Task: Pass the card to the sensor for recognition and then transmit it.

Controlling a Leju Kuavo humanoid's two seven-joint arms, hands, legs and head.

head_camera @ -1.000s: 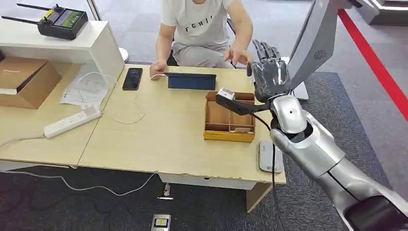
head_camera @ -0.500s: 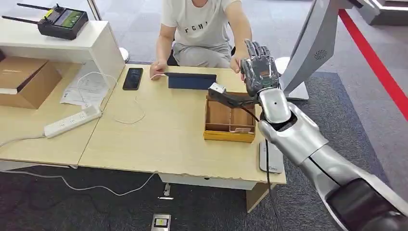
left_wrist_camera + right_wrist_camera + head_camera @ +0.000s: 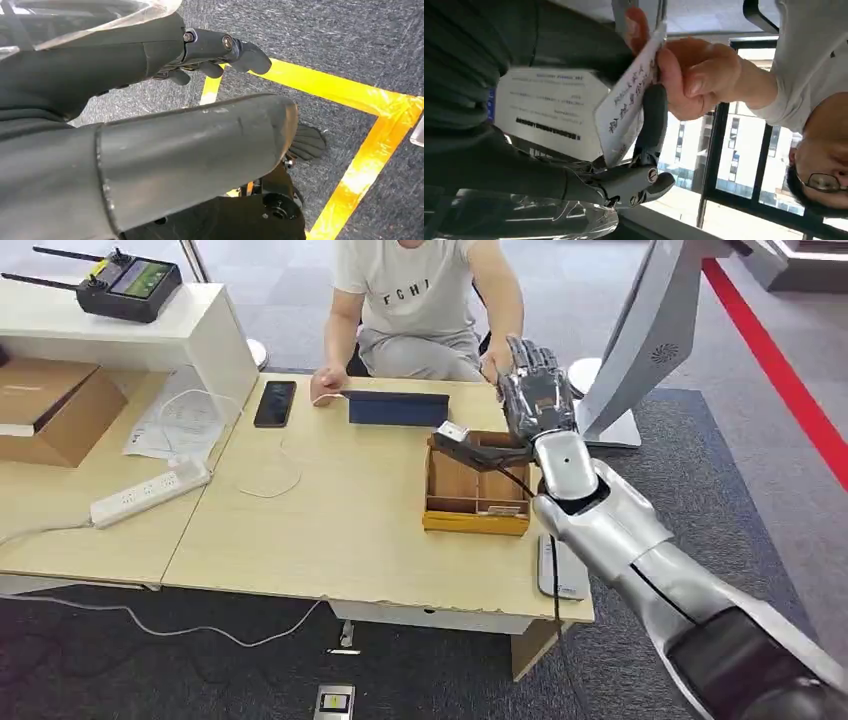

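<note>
Handover step: my right hand (image 3: 634,165) holds the card (image 3: 626,107) at the bench's far edge; person's hand (image 3: 689,80) grips it too. Next, I release cleanly.

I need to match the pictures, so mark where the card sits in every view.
Head view: hidden behind the right hand.
Left wrist view: not in it.
Right wrist view: the card is near the centre, against the hand's dark fingers.
Shared landmark: the person's hand, which pinches the card and is just beyond the right hand in the head view.
</note>
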